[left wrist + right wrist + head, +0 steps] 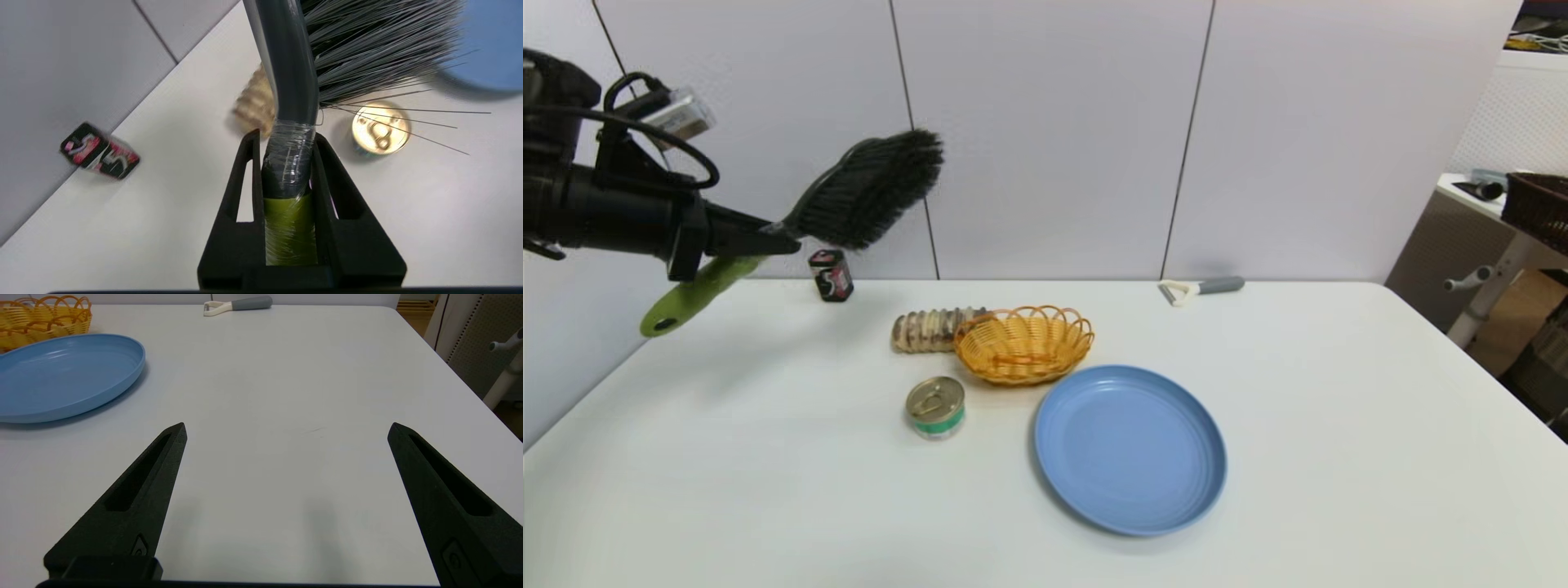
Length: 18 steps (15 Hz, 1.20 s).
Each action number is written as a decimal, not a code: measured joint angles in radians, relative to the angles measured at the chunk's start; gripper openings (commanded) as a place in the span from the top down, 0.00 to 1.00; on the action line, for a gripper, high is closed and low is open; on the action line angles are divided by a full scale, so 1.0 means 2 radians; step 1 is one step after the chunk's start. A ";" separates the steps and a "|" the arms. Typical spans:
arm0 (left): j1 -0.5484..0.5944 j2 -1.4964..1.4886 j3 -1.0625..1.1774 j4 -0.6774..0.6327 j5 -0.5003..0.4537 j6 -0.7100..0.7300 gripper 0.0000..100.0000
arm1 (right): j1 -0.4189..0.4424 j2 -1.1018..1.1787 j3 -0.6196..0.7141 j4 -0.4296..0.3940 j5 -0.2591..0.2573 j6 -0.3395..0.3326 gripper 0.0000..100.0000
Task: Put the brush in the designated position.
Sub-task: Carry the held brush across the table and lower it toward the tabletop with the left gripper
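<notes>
The brush (862, 196) is lifted high over the table's far left corner, black bristle head pointing up and right, lime-green handle (690, 298) hanging down to the left. My left gripper (768, 237) is shut on it where the handle meets the collar. In the left wrist view the fingers (245, 171) pinch the taped neck of the brush (290, 163), and the bristles (367, 45) spread above the table. My right gripper (286, 430) is open low over bare table at the right, out of the head view.
Below lie a small black and red box (831, 275), a ridged shell-like object (931, 329), a yellow wicker basket (1023, 344), a tin can (936, 406) and a blue plate (1130, 447). A grey-handled peeler (1201, 287) lies at the far edge.
</notes>
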 measured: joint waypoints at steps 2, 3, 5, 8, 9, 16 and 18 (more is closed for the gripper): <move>-0.059 -0.013 -0.024 -0.003 0.004 -0.092 1.00 | 0.000 0.000 0.000 0.000 0.000 0.000 0.00; -0.093 -0.020 -0.033 -0.004 0.010 -0.139 1.00 | 0.000 0.000 0.000 0.000 0.000 0.000 0.00; -0.159 -0.031 -0.040 -0.006 0.038 -0.217 1.00 | 0.000 0.000 0.000 0.000 0.000 0.000 0.00; -0.262 -0.042 -0.043 -0.026 0.127 -0.323 1.00 | 0.000 0.000 0.000 0.000 0.000 0.000 0.00; -0.297 -0.043 -0.043 -0.043 0.164 -0.358 1.00 | 0.000 0.000 0.000 0.000 0.000 0.000 0.00; -0.494 0.031 -0.040 -0.212 0.418 -0.601 1.00 | 0.000 0.000 0.000 0.000 0.000 0.000 0.00; -0.536 0.070 -0.042 -0.252 0.465 -0.669 1.00 | 0.000 0.000 0.000 0.000 0.000 0.000 0.00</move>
